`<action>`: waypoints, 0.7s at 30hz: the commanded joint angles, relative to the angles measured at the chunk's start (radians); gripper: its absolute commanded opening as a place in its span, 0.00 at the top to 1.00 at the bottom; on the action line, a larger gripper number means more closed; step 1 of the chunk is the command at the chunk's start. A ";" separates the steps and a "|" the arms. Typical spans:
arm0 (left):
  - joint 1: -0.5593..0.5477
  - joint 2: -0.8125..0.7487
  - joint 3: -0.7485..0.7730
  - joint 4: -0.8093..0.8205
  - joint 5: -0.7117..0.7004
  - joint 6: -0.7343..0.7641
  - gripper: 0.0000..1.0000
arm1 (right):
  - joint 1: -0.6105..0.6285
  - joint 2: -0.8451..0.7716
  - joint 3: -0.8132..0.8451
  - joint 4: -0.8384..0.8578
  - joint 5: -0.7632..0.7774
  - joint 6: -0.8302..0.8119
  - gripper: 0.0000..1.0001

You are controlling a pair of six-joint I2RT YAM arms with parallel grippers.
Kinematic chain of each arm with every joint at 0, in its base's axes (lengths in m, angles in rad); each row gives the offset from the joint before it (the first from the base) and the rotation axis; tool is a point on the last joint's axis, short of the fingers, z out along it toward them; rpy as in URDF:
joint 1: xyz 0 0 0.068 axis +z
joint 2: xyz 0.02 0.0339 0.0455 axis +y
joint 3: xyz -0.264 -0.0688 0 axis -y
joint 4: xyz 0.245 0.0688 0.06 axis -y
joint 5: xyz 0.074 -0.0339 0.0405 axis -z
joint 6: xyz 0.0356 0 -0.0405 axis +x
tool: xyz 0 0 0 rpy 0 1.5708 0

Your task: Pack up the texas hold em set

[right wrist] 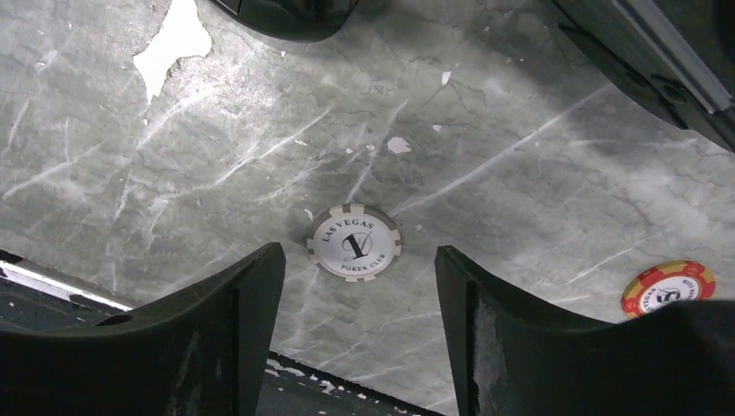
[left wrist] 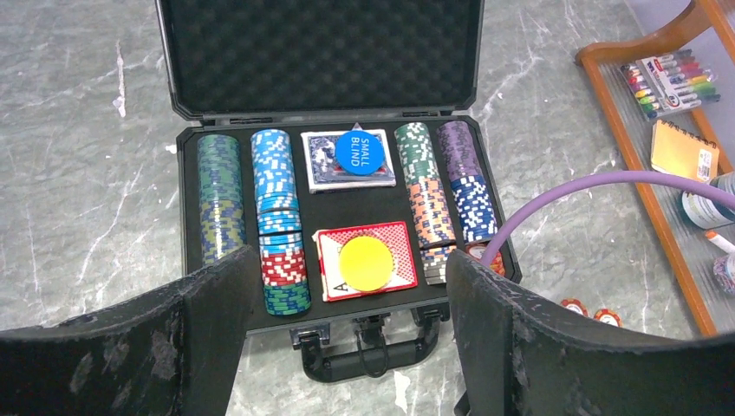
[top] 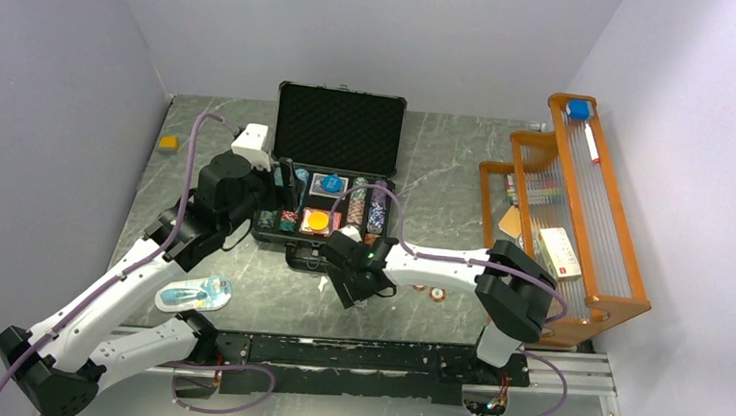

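Note:
The black briefcase lies open at mid table with its lid up. Its foam tray holds rows of striped poker chips, a blue deck under a blue disc and a red deck under a yellow disc. My left gripper hovers open high up at the case's left side, holding nothing. My right gripper is open low over the table in front of the case. A grey-white chip lies flat just ahead of its fingertips. A red-yellow chip lies further right.
An orange wooden rack with pens and boxes stands at the right. A blister-packed item lies near the left arm, and a small yellow block sits at the far left. Two loose chips lie right of the right gripper. A purple cable arcs over the case's right corner.

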 commanded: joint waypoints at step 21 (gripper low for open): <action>0.007 -0.010 -0.018 0.014 -0.019 -0.009 0.16 | 0.000 0.090 0.013 -0.009 0.028 0.057 0.57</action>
